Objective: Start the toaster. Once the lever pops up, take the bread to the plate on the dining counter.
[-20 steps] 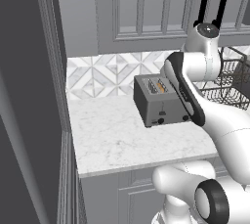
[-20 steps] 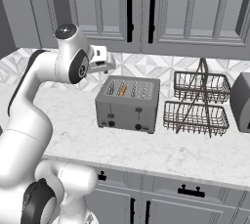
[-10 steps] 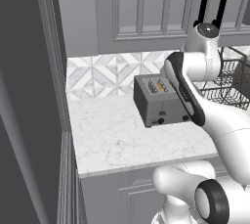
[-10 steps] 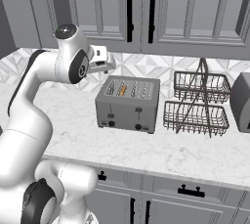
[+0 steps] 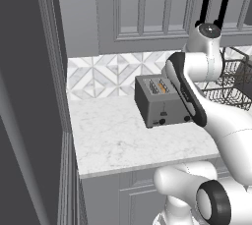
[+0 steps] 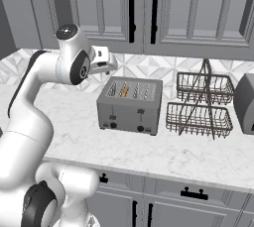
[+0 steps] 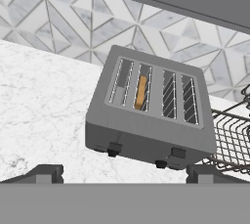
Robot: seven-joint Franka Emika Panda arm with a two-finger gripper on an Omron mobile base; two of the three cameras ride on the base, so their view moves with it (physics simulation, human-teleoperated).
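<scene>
right base view, from the left: the white arm rises along the left edge and bends toward the cupboards, its jaws hanging above and just left of the toaster, touching nothing. hand view has the two dark fingertips set wide apart at the bottom, released, with nothing between them. the toaster stands on the pale marbled desk near the patterned tile wall. the bread sits upright in the second slot from the left, its orange-brown top edge showing. on the toaster's front face the lever is a small black tab, with round black knobs below. just right of the toaster stands a two-tier wire basket, apart from it.
</scene>
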